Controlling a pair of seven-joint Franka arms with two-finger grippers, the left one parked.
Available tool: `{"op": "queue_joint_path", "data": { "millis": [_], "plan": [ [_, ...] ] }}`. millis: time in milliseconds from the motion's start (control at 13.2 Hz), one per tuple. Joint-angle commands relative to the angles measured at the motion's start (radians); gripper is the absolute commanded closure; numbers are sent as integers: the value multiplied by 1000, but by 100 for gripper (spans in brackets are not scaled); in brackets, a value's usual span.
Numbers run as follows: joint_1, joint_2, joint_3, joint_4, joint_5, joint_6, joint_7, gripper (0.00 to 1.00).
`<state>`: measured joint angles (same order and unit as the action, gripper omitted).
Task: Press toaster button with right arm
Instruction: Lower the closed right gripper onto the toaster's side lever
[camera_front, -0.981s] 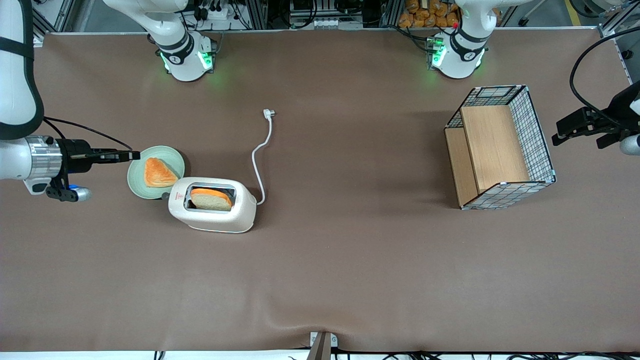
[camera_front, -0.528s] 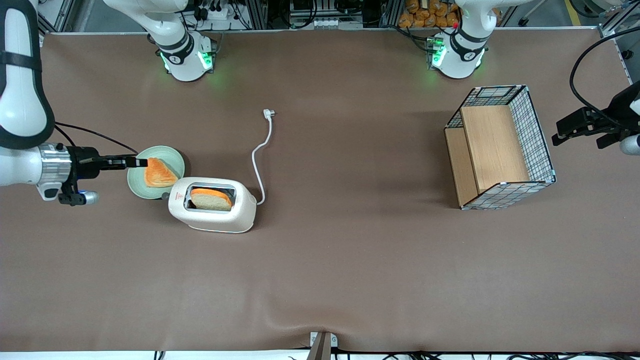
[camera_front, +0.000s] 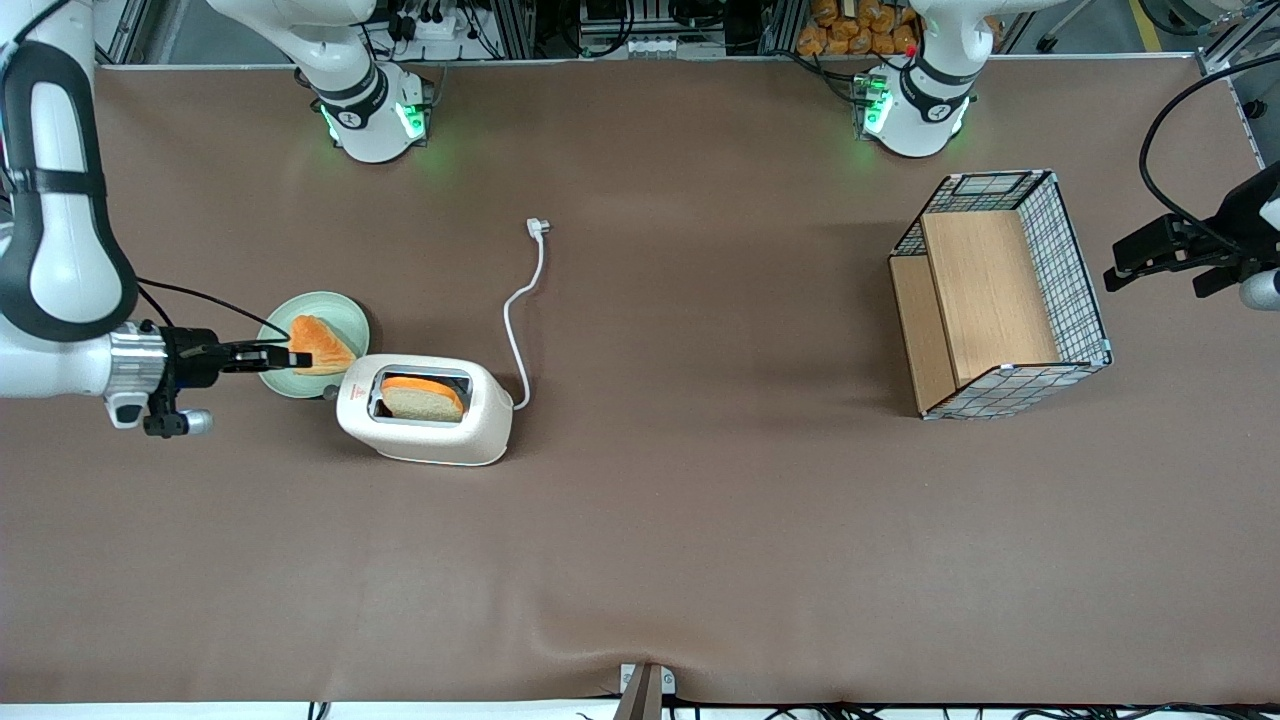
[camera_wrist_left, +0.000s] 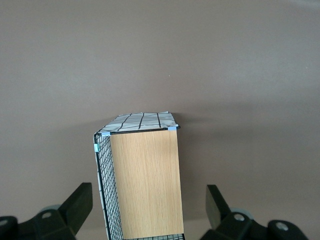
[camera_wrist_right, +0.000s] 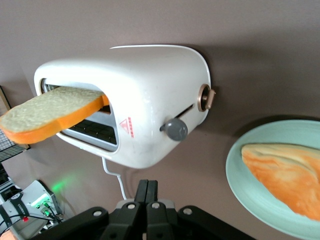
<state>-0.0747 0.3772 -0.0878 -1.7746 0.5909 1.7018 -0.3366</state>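
The cream-white toaster (camera_front: 425, 410) lies on the brown table with a slice of bread (camera_front: 422, 397) in its slot; it also shows in the right wrist view (camera_wrist_right: 130, 110). Its grey button (camera_wrist_right: 176, 129) sticks out of the narrow end face, next to a copper dial (camera_wrist_right: 205, 97). In the front view the button (camera_front: 330, 393) is a small dark knob at the end nearest the plate. My right gripper (camera_front: 298, 357) is shut and empty, above the green plate (camera_front: 275, 375), a short way from the toaster's button end. In the wrist view the gripper (camera_wrist_right: 147, 185) points toward the button, apart from it.
A slice of toast (camera_front: 318, 346) lies on the green plate (camera_wrist_right: 240, 175). The toaster's white cord (camera_front: 520, 310) runs away from the front camera to its plug (camera_front: 539, 228). A wire-mesh wooden basket (camera_front: 1000, 295) stands toward the parked arm's end of the table.
My right gripper has moved nearer the front camera and closer to the toaster's button end, now over the plate. Toaster, bread and basket have not moved.
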Motion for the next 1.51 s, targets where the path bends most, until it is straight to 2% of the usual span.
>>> {"op": "queue_joint_path", "data": {
  "millis": [0,528,1434],
  "plan": [
    [-13,34,5,7,61,6,-38,100],
    [-8,64,5,21,67,59,-38,100],
    [-8,121,5,57,67,67,-88,100]
  ]
}}
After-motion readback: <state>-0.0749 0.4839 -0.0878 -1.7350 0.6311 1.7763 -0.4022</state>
